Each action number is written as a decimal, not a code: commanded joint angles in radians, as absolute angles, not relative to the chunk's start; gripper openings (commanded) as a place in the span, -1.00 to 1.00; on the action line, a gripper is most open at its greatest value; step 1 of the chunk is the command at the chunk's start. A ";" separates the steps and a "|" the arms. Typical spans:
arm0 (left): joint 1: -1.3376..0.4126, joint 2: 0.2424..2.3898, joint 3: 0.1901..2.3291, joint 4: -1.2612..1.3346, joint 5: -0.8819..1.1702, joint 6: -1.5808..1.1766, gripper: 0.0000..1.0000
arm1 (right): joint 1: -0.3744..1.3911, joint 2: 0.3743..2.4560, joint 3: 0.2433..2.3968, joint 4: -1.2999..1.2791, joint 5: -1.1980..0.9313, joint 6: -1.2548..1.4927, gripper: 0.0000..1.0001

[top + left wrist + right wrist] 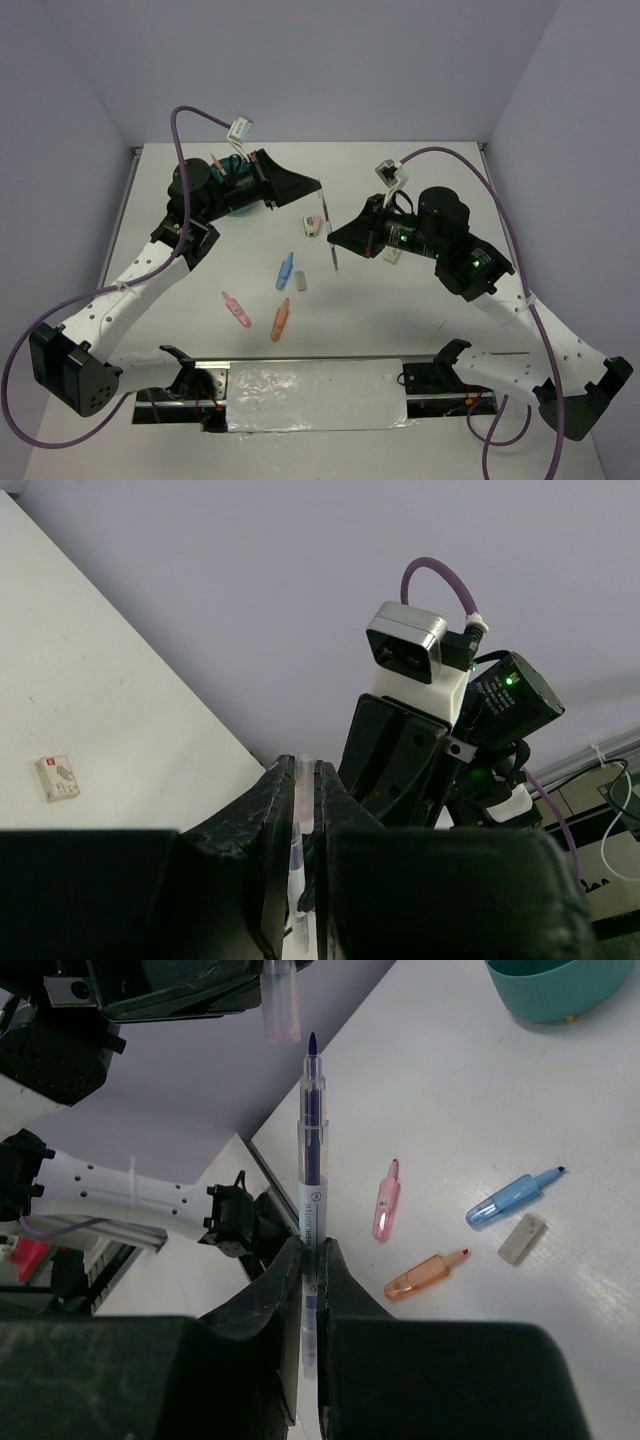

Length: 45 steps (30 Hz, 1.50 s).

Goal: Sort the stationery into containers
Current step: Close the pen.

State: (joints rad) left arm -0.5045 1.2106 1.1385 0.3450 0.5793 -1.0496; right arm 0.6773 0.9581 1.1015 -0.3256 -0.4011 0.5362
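Although boxed in by grey walls (330,70) at the left, far and right edges, leaves broad bare table (430,330) to the right of the loose markers, and more toward the far right corner. Crowds the middle instead: left gripper (318,192) and right gripper (334,243) near each other above the centre, tips apart.

Counts three stubby markers lying loose near the centre: one pink marker (236,310), one orange marker (281,318), one blue marker (285,271). Adds one grey eraser (299,281) just beside the blue one, and one labelled eraser (314,227) on the table near the left fingertips. One teal organiser (238,195) toward the far left, largely hidden under the left arm.

Clamps one thin pen (311,1160) between the closed right jaws, with the uncapped dark tip uppermost in the right wrist view. Pinches one translucent cap (300,810) between the closed left jaws. Seen from the right wrist, sits just past the pen tip, slightly to its left, not touching.
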 commanded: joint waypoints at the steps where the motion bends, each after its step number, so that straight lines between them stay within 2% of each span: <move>1: -0.500 1.198 1.144 0.387 0.595 -1.029 -1.00 | 0.686 0.962 1.152 -0.319 -0.408 0.515 -1.00; 28: -0.499 1.200 1.181 0.341 0.532 -0.989 -1.00 | 0.699 0.962 1.146 -0.330 -0.414 0.511 -1.00; 45: -0.499 1.198 1.160 0.350 0.577 -0.989 -1.00 | 0.701 1.005 1.209 -0.356 -0.380 0.488 -1.00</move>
